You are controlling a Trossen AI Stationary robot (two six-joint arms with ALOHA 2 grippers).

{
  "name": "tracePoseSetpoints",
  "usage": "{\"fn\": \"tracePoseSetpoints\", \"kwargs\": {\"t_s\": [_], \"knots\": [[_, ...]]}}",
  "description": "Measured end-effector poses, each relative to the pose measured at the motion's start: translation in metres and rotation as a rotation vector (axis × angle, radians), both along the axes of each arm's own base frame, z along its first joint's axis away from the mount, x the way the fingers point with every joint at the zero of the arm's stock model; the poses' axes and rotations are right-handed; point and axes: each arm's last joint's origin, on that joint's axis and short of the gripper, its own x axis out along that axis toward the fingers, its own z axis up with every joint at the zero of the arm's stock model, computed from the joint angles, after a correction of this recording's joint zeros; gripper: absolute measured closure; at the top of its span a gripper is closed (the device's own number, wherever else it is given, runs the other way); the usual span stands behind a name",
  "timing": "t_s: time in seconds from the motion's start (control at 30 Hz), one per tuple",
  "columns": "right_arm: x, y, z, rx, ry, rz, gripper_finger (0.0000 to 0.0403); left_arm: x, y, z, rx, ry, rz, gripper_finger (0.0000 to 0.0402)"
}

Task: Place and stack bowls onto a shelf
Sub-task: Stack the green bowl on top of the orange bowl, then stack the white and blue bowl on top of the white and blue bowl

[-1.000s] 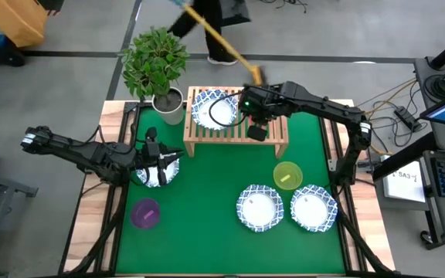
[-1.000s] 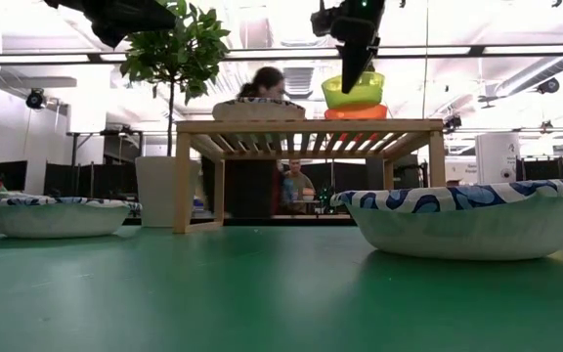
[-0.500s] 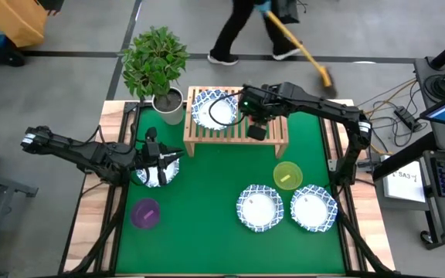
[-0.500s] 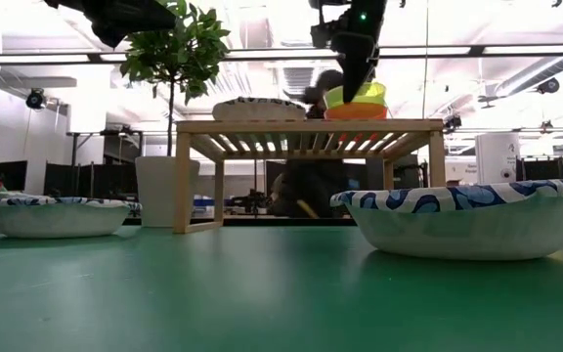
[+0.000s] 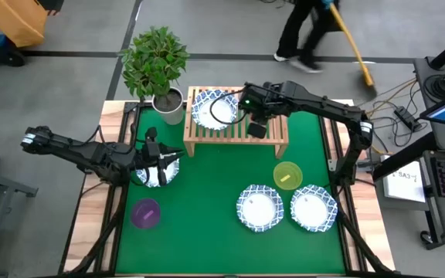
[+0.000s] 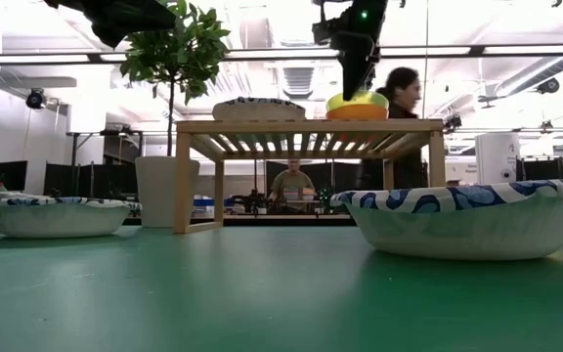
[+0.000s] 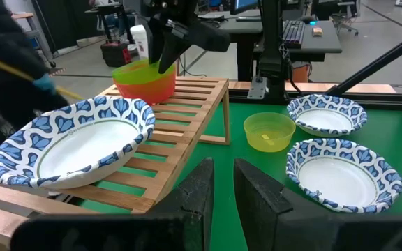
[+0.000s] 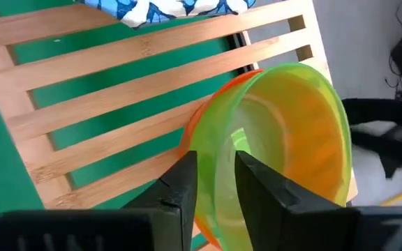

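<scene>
My right gripper (image 8: 216, 188) stands above the right end of the light-wood shelf (image 5: 238, 135), part open around the rim of a green bowl (image 8: 292, 139). That bowl sits inside a red bowl (image 7: 145, 87) on the slats. A wide white bowl with a blue rim (image 5: 211, 108) rests on the shelf's left part. My left gripper (image 7: 223, 188) hangs high over another white bowl (image 5: 154, 171) near the table's left edge, fingers close together and holding nothing. On the table lie two more white bowls (image 5: 259, 207) (image 5: 313, 207), a yellow bowl (image 5: 287, 175) and a purple bowl (image 5: 145, 213). My right gripper has loosened its hold on the green bowl's rim (image 8: 218, 150), with one finger (image 8: 257, 192) inside the bowl and the other (image 8: 183, 185) outside. The fingers come from above, pointing down. The green bowl sits nested in the red bowl (image 6: 358, 112) on the shelf top.
A white plant pot (image 5: 168, 104) with a leafy plant stands just off the shelf's left end. Open green mat lies between the shelf and the bowls near the front. A person with a broom walks on the floor beyond the table's far edge.
My right gripper has moved down over the shelf's right end. The green bowl, held clear above the red bowl a second ago, now sits sunk into it. The person behind the table has walked toward the right.
</scene>
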Motion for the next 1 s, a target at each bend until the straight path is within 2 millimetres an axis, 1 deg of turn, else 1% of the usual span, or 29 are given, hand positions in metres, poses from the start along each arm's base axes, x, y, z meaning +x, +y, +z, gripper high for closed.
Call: {"fn": "tracePoseSetpoints", "kwargs": {"t_s": [0.2,0.3,0.4,0.47,0.53,0.6,0.8,0.9,1.0], "knots": [[-0.008,0.008,0.012,0.007,-0.051,-0.004,0.0315,0.0,0.0,0.0,0.0,-0.001,0.0,0.0362],[-0.013,0.011,0.019,0.004,-0.079,-0.01,0.0322,0.0,0.0,0.0,0.001,0.0,0.0,0.0362],[-0.016,0.014,0.023,0.003,-0.092,-0.007,0.0342,0.0,0.0,0.0,0.002,0.0,0.0,0.0362],[-0.016,0.019,0.025,0.013,-0.105,0.011,0.036,0.0,0.0,0.0,0.003,0.002,0.0,0.0362],[-0.018,0.029,0.029,0.02,-0.125,0.04,0.038,0.0,0.0,0.0,0.003,0.002,0.0,0.0362],[-0.02,0.041,0.03,0.023,-0.146,0.067,0.039,0.0,0.0,-0.001,0.003,0.002,0.0,0.0362],[-0.027,0.08,0.021,0.024,-0.275,0.158,0.0394,0.0,0.0,-0.001,0.004,0.004,0.0,0.0362],[-0.033,0.097,0.009,0.029,-0.345,0.201,0.0394,0.0,0.0,-0.001,0.004,0.003,0.0,0.0362],[-0.041,0.111,-0.007,0.038,-0.406,0.239,0.0394,0.0,0.0,-0.001,0.002,0.002,0.0,0.0362]]}}
